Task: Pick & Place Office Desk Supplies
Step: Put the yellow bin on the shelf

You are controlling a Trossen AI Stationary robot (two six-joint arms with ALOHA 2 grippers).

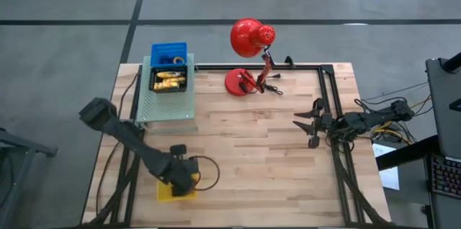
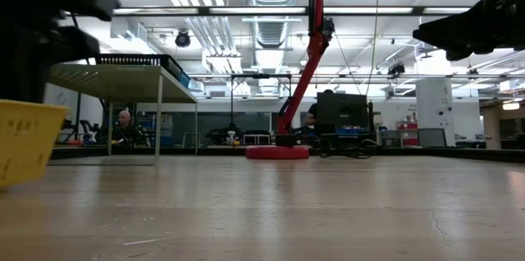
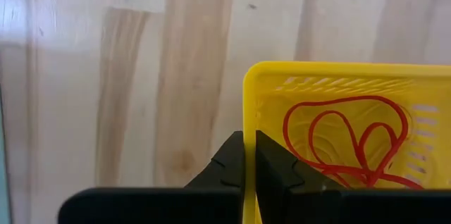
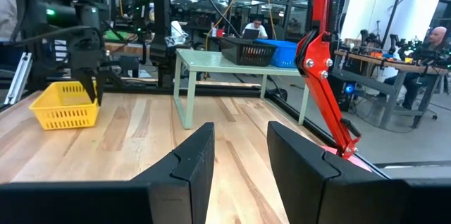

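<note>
Middle tabletop point(image 1: 266, 150) open — lamp point(image 1: 248, 60), shelf point(image 1: 167, 103) block the back.

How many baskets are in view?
3: a yellow basket at the left tool, which grips its wall; a black basket and a blue basket on the small green stand.

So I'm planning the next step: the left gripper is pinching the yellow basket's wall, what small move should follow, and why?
Probably lift slightly. The left gripper is shut on the yellow basket rim, the red rubber bands lie inside, and the basket rests on the table.

left gripper point(image 3: 248, 159) pinched closed, right gripper point(image 4: 239, 155) open
</note>
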